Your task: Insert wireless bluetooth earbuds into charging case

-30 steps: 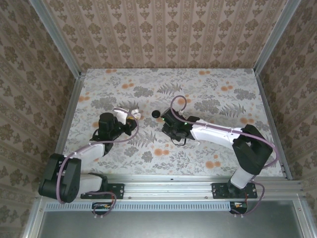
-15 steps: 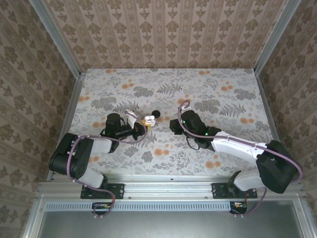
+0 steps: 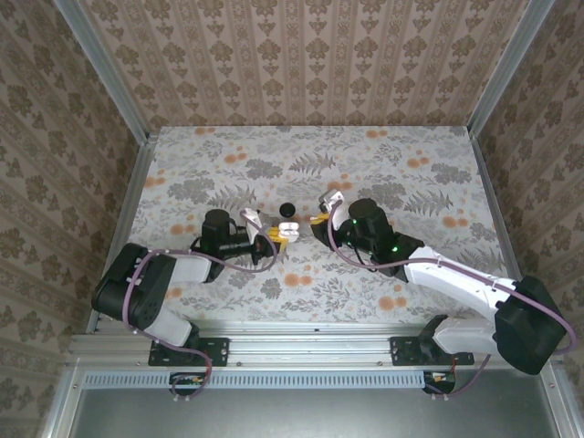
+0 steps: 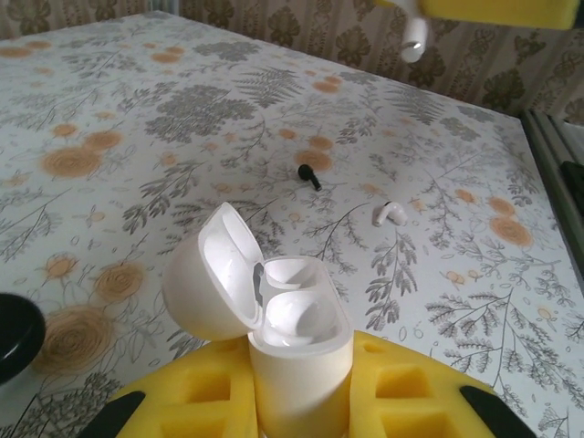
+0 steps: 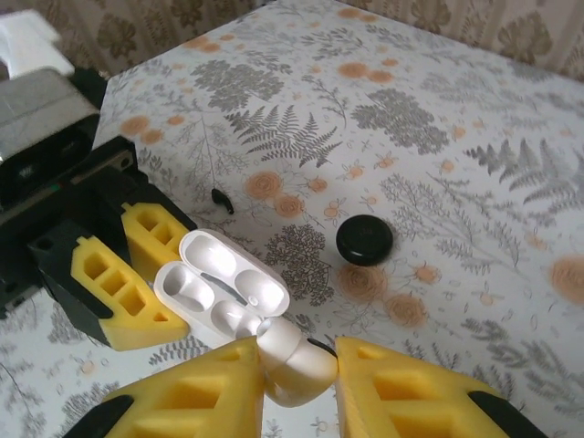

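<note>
The white charging case stands upright with its lid open, and my left gripper is shut on its lower body. It also shows from above as the case, both sockets empty. My right gripper is shut on a white earbud, which it holds a little to the right of the case and higher up. In the top view the two grippers face each other at mid-table with a gap between them. A second white earbud lies on the table beyond the case. A tiny black piece lies near it.
A flat black round disc lies on the floral table just behind the case, also seen as the disc. Patterned walls and metal rails enclose the table.
My left gripper has carried the open case to the right, toward mid-table. The right arm has swung round and brought its earbud up, still a little way from the case.
</note>
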